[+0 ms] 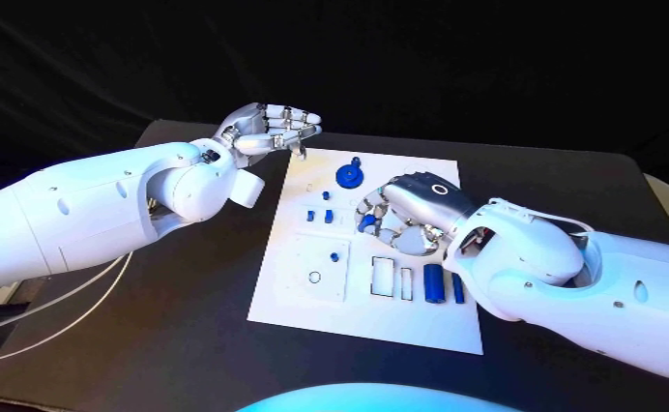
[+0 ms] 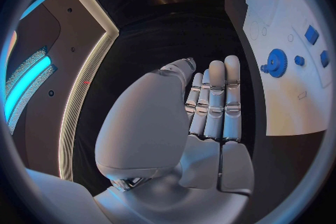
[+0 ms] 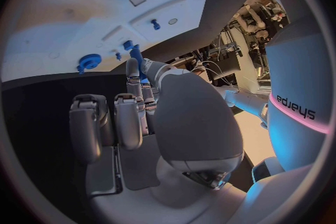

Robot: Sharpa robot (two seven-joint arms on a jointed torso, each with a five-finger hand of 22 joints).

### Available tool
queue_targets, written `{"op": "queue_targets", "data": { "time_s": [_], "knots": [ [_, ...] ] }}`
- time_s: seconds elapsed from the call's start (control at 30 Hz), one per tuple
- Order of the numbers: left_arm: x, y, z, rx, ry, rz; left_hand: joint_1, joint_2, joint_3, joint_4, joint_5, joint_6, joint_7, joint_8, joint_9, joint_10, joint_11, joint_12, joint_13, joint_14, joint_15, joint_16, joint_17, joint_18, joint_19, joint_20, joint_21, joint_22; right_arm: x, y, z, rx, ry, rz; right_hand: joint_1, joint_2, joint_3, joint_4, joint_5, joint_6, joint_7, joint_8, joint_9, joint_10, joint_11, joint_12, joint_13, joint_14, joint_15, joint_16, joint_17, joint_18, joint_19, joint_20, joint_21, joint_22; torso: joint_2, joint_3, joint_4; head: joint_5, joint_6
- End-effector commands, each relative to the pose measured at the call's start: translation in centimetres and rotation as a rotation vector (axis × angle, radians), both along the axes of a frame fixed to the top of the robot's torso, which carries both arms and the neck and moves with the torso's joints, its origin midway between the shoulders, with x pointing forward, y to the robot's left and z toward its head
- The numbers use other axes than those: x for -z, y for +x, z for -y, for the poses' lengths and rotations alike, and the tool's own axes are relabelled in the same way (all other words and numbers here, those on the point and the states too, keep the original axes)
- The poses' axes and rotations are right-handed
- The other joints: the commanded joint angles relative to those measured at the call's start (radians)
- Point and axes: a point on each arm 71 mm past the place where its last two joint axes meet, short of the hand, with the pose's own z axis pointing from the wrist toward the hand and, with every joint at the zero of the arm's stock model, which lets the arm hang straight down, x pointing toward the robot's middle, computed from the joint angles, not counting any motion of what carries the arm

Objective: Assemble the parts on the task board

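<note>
Black desk (image 1: 167, 335) carries white task board (image 1: 321, 310) at centre. Left hand (image 1: 268, 129) idles at board's 11 o'clock, fingers part-curled, holding nothing. Right hand (image 1: 404, 209), over centre, pinches a blue part (image 3: 138, 57), probably for insertion.

My arms: glossy white rounded shells with small dark screw holes; thin pale cables trail beneath my left arm (image 1: 98, 209). My left hand (image 1: 268, 128) and right hand (image 1: 404, 207): silver segmented fingers, smooth grey backs.
</note>
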Motion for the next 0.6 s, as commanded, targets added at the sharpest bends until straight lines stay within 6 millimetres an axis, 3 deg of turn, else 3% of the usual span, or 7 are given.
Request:
{"op": "queue_targets", "data": {
  "time_s": [0.03, 0.33, 0.6],
  "knots": [
    [-0.1, 0.0, 0.4, 0.019, -0.015, 0.0, -0.007, 0.002, 0.007, -0.004, 0.006, -0.006, 0.002, -0.002, -0.001, -0.007, -0.001, 0.005, -0.001, -0.005, 0.001, -0.006, -0.002, 0.007, -0.004, 0.004, -0.001, 0.001, 0.4, -0.8, -1.5, -0.057, 0.046, -0.008, -0.006, -0.011, 0.003, -0.007, 0.005, 0.004, 0.007, 0.023, 0.028, -0.006, 0.001, -0.006, 0.001, 0.04, -0.004, -0.004, -0.002, -0.009, 0.066, -0.005, -0.001, 0.222, -0.001, -0.0005, 0.0016, 0.006, -0.002],
    [0.0, 0.0, 0.8, 0.03, -0.019, -0.002, -0.007, 0.002, 0.007, -0.004, 0.006, -0.006, 0.002, -0.002, -0.001, -0.007, -0.001, 0.005, -0.001, -0.005, 0.001, -0.006, -0.002, 0.007, -0.004, 0.004, -0.001, 0.001, 3.2, -2.2, -5.4, -0.141, 0.055, -0.071, -0.007, -0.012, 0.005, -0.01, 0.008, 0.002, 0.008, 0.023, 0.029, -0.008, 0.002, -0.008, 0.001, 0.039, -0.004, -0.005, -0.004, -0.008, 0.065, -0.004, -0.004, 0.221, 0.001, -0.0029, 0.0034, 0.016, -0.004],
    [0.0, -0.1, 1.1, 0.037, -0.021, -0.003, -0.007, 0.002, 0.007, -0.004, 0.006, -0.006, 0.002, -0.002, -0.001, -0.007, -0.001, 0.005, -0.001, -0.005, 0.001, -0.006, -0.002, 0.007, -0.004, 0.004, -0.001, 0.001, 5.4, -2.4, -6.7, -0.155, 0.028, -0.117, -0.008, -0.013, 0.007, -0.012, 0.009, 0.001, 0.009, 0.023, 0.03, -0.008, 0.003, -0.009, 0.001, 0.039, -0.003, -0.006, -0.006, -0.008, 0.064, -0.004, -0.007, 0.22, 0.003, -0.0003, 0.0006, 0.025, -0.007]
  ]
}}
